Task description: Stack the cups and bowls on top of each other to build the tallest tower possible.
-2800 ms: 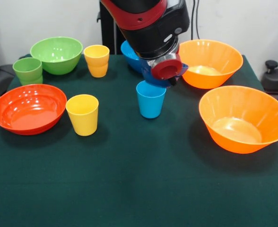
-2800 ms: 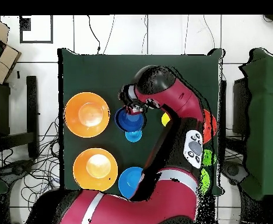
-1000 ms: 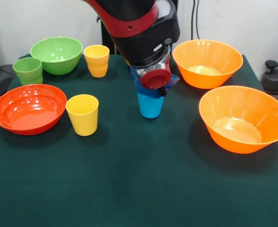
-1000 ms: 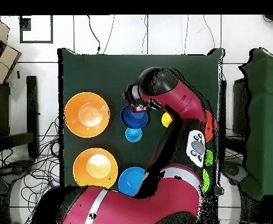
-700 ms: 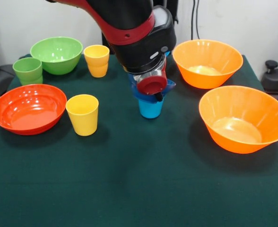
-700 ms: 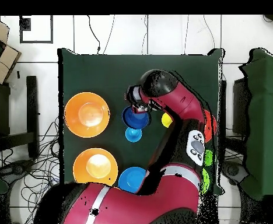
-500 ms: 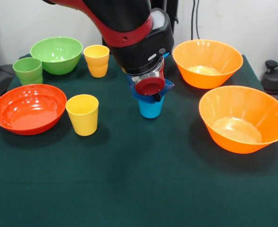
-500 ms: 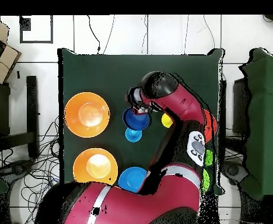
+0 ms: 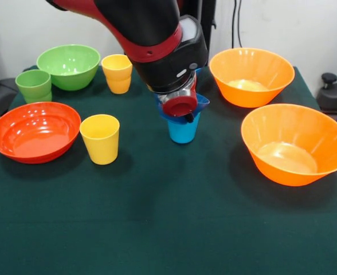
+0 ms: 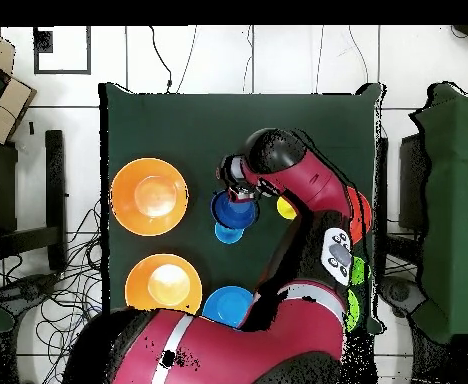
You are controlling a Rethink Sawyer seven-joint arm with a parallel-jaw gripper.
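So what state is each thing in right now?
gripper: shut on dark blue bowl
dark blue bowl: held upright over light blue cup
light blue cup: upright
near yellow cup: upright, empty
far yellow cup: upright, empty
green cup: upright
green bowl: upright, empty
red-orange bowl: upright, empty
near orange bowl: upright, empty
far orange bowl: upright, empty
light blue bowl: upright

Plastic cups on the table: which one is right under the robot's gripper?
The light blue plastic cup, mid-table; the small dark blue bowl sits over it at the gripper. Yellow and green cups stand apart.
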